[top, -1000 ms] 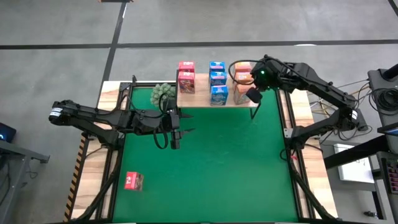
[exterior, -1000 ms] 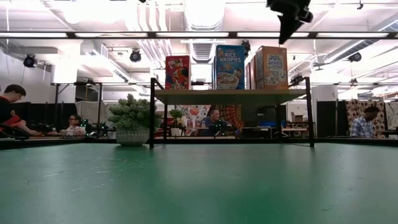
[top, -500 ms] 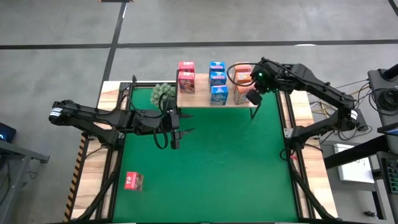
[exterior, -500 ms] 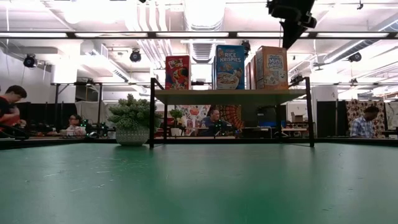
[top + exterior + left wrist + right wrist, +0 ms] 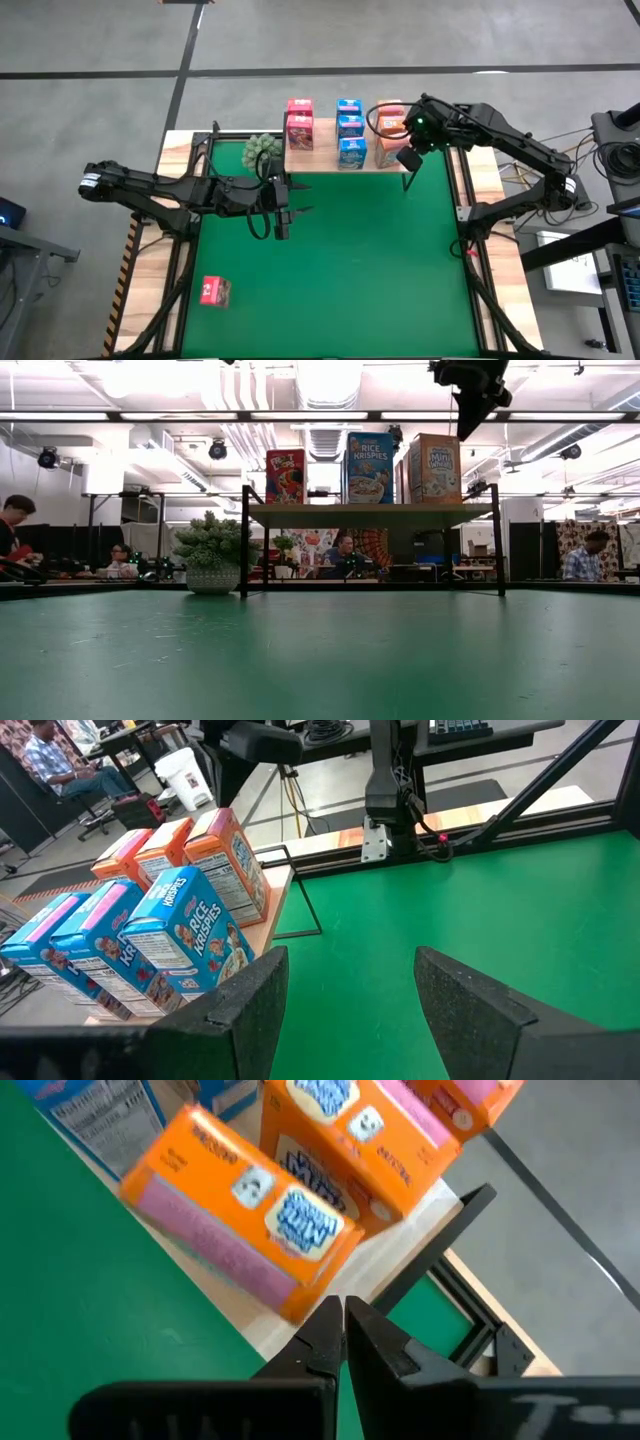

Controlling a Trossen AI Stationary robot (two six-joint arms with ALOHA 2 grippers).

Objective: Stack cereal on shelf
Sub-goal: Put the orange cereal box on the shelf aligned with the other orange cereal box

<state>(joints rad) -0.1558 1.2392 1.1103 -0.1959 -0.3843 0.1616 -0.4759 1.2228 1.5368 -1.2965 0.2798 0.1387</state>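
Eight of the small printed cardboard cereal boxes stand on the light wooden shelf on thin black legs, at upper centre of the high view: two pink-red boxes, three blue boxes and three orange boxes, in three rows. One pink-red box lies on the green mat at lower left, well apart from the shelf. I judge the task nearly complete, with that last box left to fetch and place.

My right gripper hangs at the shelf's right end, just beside the front orange box, fingers pressed together and holding nothing. My left gripper hovers over the mat left of centre, jaws spread and empty.

Against the earlier frames, the right arm has shifted slightly at the shelf end and the front orange box looks turned a little; the left arm and the stray box are unchanged.
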